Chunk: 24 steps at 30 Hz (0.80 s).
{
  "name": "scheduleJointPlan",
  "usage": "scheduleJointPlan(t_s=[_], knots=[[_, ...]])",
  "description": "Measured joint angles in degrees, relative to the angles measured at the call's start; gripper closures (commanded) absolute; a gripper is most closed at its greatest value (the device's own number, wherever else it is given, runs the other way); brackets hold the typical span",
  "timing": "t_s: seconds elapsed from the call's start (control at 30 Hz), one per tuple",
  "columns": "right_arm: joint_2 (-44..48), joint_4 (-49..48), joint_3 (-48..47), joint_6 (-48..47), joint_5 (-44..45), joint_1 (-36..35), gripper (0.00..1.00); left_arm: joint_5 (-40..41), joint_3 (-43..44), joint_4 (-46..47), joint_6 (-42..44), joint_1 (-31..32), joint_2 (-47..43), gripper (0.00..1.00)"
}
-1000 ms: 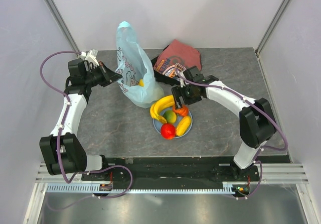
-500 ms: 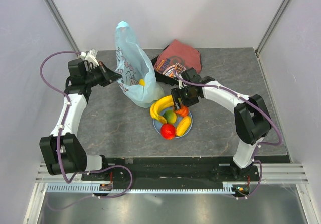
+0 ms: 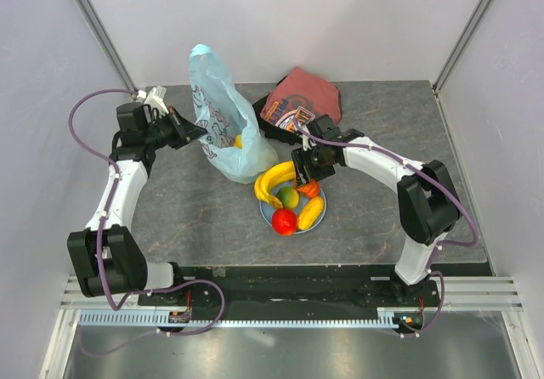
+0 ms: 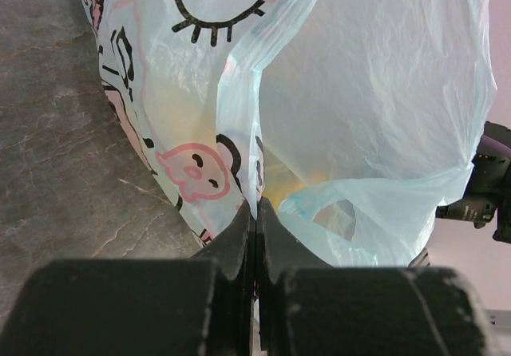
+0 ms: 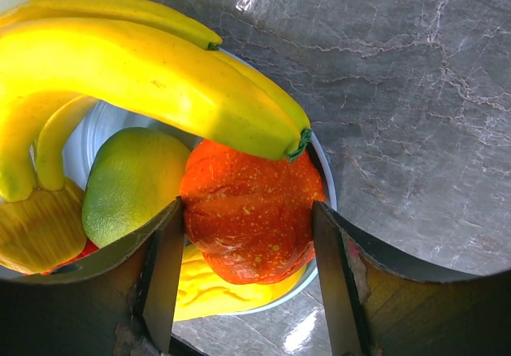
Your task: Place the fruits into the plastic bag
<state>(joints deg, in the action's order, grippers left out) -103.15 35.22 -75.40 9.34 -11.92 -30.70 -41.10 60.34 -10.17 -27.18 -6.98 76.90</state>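
Observation:
My left gripper is shut on a fold of the light-blue plastic bag and holds its left rim up; the bag stands with its mouth open, something yellow showing inside. On the light-blue plate lie the bananas, a green fruit, a red fruit, a yellow oblong fruit and an orange fruit. My right gripper straddles the orange fruit, both fingers against its sides, under a banana tip.
A folded dark-red printed cloth lies behind the right arm at the back of the grey stone-patterned table. White walls close in the table on three sides. The bag stands just left of the plate.
The right gripper shifted slightly left and settled onto the orange fruit. The left gripper stayed in place, and the bag's top leaned a little left.

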Motion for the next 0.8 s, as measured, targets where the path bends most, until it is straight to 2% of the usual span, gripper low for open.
scheduleJointPlan(t_s=[0.47, 0.8], knots=[[5.8, 4.0, -0.1, -1.3, 1.0, 0.0, 0.66, 0.1, -0.7, 0.0, 0.0, 0.0, -0.6, 0.98], [10.2, 6.7, -2.6, -3.8, -3.7, 0.0, 0.68, 0.1, -0.7, 0.0, 0.0, 0.0, -1.0, 0.98]])
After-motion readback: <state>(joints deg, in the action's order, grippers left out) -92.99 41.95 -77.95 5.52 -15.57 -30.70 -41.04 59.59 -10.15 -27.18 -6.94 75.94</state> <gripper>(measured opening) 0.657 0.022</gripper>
